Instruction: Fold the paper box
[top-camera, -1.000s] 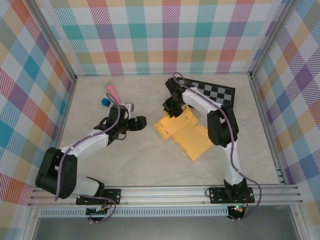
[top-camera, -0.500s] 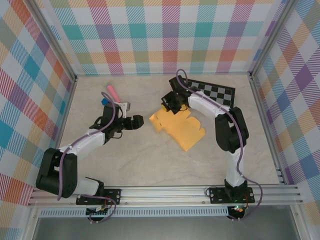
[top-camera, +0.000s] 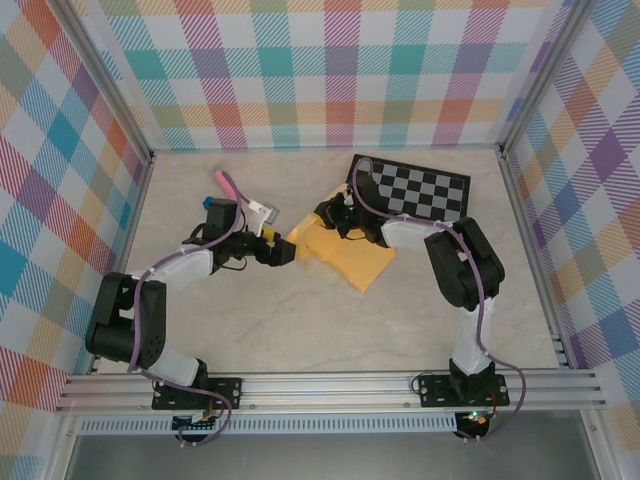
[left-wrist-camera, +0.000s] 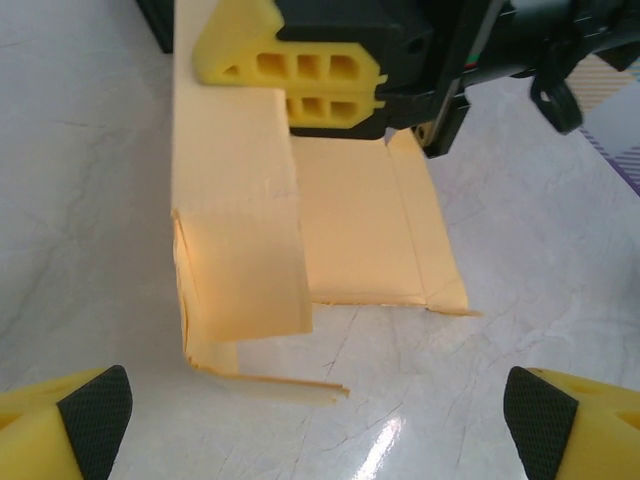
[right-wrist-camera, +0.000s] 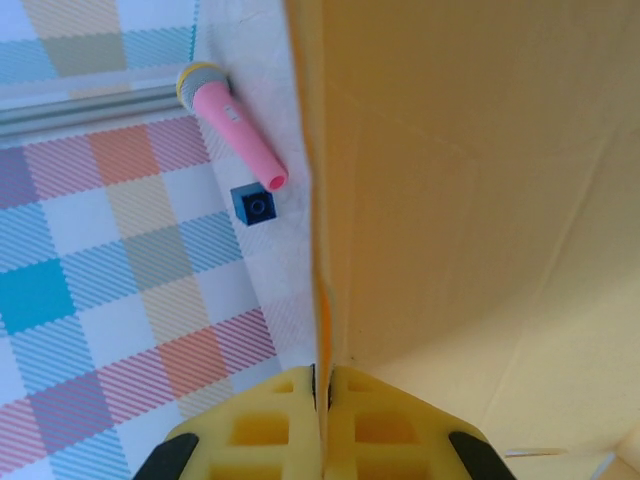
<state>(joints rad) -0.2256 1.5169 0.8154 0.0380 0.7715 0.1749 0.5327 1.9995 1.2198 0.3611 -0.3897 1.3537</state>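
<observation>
The paper box (top-camera: 350, 258) is a yellow-orange die-cut sheet on the table's middle, one side lifted. My right gripper (top-camera: 335, 215) is shut on its upper edge; the right wrist view has the sheet's edge (right-wrist-camera: 330, 200) pinched between both yellow fingers (right-wrist-camera: 322, 385). My left gripper (top-camera: 285, 248) stands wide open just left of the sheet, nothing between its fingers. In the left wrist view the raised flap (left-wrist-camera: 240, 230) hangs ahead of the open gripper (left-wrist-camera: 320, 430), with the right gripper's yellow fingers (left-wrist-camera: 290, 70) above it.
A black-and-white checkered board (top-camera: 415, 187) lies at the back right. A pink toy microphone (top-camera: 226, 184) (right-wrist-camera: 235, 125) and a small blue block (top-camera: 210, 204) (right-wrist-camera: 257, 203) lie at the back left. Plaid walls and a metal frame enclose the table.
The right gripper has pulled the paper box left and tipped one side up. The left gripper has opened wider and swung up to the sheet's left edge.
</observation>
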